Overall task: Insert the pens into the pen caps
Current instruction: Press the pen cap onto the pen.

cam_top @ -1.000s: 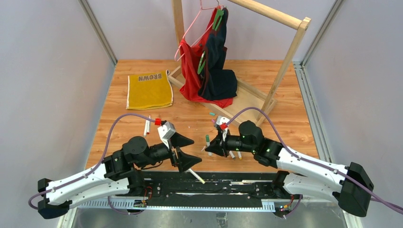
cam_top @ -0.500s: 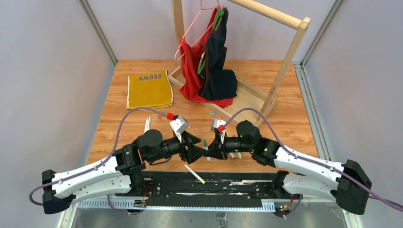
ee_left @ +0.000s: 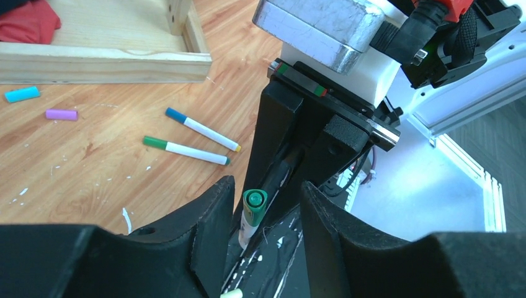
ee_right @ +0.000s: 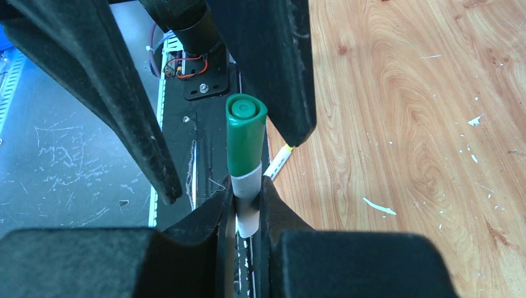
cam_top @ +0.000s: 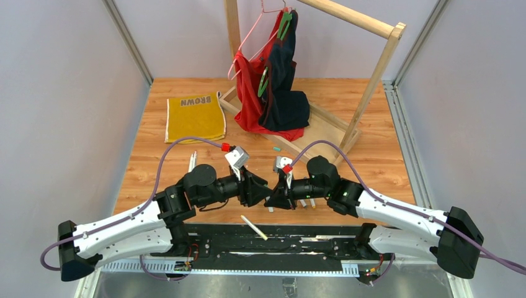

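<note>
table [ee_right: 403, 93]: varnished wood, scuffed | green-capped pen [ee_right: 245, 155]: glossy plastic | jaws: matt black plastic

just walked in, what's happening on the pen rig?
The right hand is clamped on a white pen, its green cap already on and facing the left hand. That hand is open, a finger either side of the cap, not gripping. A blue-ended pen, a green-ended pen, a teal cap and a purple cap lie loose on the table.
</note>
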Motion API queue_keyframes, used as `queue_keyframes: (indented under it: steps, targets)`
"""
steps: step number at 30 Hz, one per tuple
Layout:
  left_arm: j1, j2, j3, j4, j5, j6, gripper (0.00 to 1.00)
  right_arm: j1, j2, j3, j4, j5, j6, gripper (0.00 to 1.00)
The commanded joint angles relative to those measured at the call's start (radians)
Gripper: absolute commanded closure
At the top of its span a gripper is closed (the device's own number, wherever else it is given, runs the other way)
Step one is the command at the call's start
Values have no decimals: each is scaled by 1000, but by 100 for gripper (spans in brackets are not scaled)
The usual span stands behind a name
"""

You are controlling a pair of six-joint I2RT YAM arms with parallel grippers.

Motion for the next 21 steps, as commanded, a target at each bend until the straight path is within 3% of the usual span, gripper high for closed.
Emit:
queue_keyframes:
  steps: [1, 14, 21]
  targets:
    - [10, 4, 15, 44, 27, -15, 54, 8, -1, 32, 11, -20, -21, 99]
    - [12, 13, -14, 48, 38, -34, 80, 10, 1, 32, 11, -9, -20, 99]
    - [12, 9, -62, 82, 50, -93, 85, 10, -6, 24, 22, 54, -1, 99]
